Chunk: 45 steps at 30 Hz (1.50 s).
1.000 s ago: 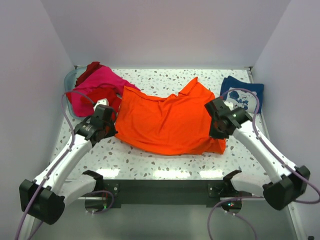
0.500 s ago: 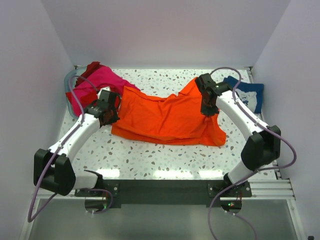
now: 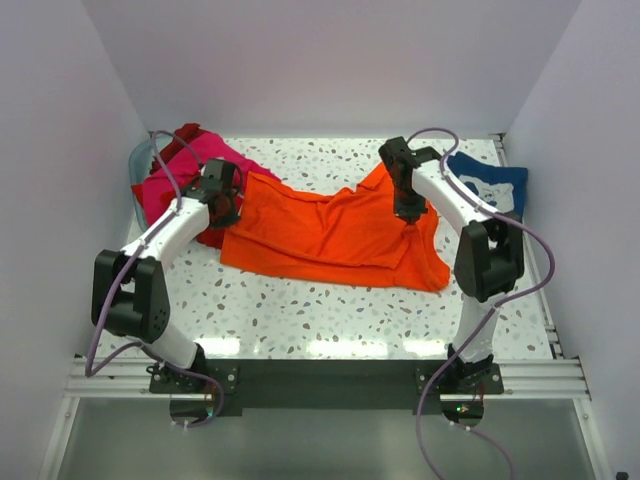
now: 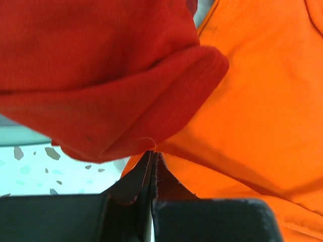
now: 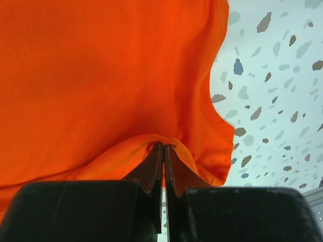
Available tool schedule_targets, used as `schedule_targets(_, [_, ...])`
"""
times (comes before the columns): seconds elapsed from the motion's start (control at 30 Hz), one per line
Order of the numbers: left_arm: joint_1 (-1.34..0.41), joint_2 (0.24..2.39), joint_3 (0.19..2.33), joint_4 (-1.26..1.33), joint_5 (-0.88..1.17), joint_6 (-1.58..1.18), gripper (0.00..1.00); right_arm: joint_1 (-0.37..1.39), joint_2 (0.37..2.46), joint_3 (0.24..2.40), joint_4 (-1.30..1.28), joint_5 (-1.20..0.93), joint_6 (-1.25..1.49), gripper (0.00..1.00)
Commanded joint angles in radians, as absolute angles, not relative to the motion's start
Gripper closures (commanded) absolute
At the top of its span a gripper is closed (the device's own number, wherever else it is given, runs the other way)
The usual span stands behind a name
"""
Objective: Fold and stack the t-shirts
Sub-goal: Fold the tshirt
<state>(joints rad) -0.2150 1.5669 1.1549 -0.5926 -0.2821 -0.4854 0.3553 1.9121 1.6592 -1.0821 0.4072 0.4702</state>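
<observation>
Four shirts lie on the table (image 3: 330,310). Two grippers pinch the one orange shirt (image 3: 330,235): the left gripper (image 4: 153,157) clamps its edge and the right gripper (image 5: 163,149) clamps a raised fold. One red shirt (image 4: 101,75) and one pink shirt (image 3: 190,165) bunch beside the left gripper. One navy shirt (image 3: 495,185) lies to the right of the right gripper.

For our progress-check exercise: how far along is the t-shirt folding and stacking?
Done: navy t-shirt folded, no stack visible. In hand: left gripper and right gripper both shut on the orange t-shirt. Left: folding it, then the pink t-shirt and red t-shirt.
</observation>
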Motion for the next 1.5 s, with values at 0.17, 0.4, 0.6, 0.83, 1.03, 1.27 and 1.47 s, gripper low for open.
schedule_targets(0.17, [-0.186,1.666,1.278,-0.548,-0.265,-0.411,1.00,0.310,1.996,1.844,-1.120,0.436,0.423,1.00])
schedule_targets(0.4, [-0.184,1.709,1.433,-0.569,-0.246,-0.407,0.52,0.262,2.063,2.066,-1.198,0.373,0.391,0.42])
schedule_targets(0.6, [-0.207,1.643,1.404,-0.545,-0.196,-0.433,0.07,0.233,1.844,1.780,-1.103,0.318,0.374,0.23])
schedule_targets(0.83, [-0.317,1.508,1.130,-0.443,-0.173,-0.514,0.03,0.160,1.548,1.240,-0.879,0.138,0.359,0.24])
schedule_targets(1.03, [-0.359,1.488,0.962,-0.353,-0.132,-0.566,0.02,0.081,1.479,1.100,-0.790,0.048,0.287,0.27])
schedule_targets(1.27, [-0.359,1.531,0.891,-0.290,-0.141,-0.560,0.02,0.006,1.542,1.060,-0.738,0.002,0.219,0.37])
schedule_targets(1.47, [-0.359,1.583,0.876,-0.258,-0.153,-0.563,0.02,0.002,1.583,1.052,-0.736,-0.032,0.218,0.42])
